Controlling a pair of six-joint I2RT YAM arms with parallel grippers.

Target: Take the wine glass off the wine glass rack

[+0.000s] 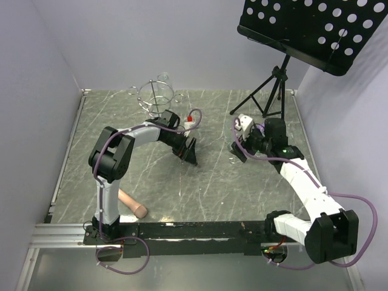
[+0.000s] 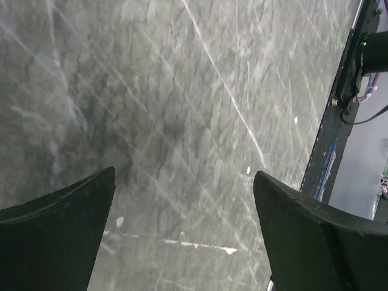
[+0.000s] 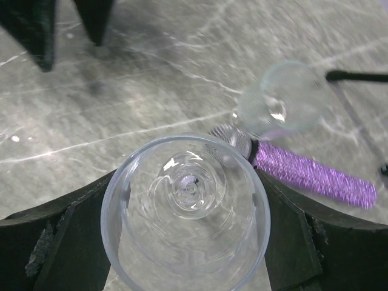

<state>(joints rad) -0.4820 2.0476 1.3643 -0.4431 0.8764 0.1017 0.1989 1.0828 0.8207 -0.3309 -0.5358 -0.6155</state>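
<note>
- Nearest you, lower left of the overhead view: a tan wooden rod lies on the grey marbled table, just beside the left arm's base.
- Left gripper: fingers spread wide, grasping nothing; its wrist view shows only bare tabletop between them. You'll find it centre frame overhead.
- Right gripper, centre-right overhead: fingers clamped on the wine glass, one black pad touching each side of the bowl.
- Wine glass look: clear, with a wide round rim facing the wrist camera, and the stem and foot show as rings through the bowl.
- Upper right of the right wrist view: a second clear glass, blurred, beside a purple microphone.
- Wine glass rack, upper left of centre overhead: silver wire with a top ring of loops, well apart from the held glass. There's a clear glass shape at its far rim; you can't tell how it sits.
- Farthest, upper right: black music stand.
</note>
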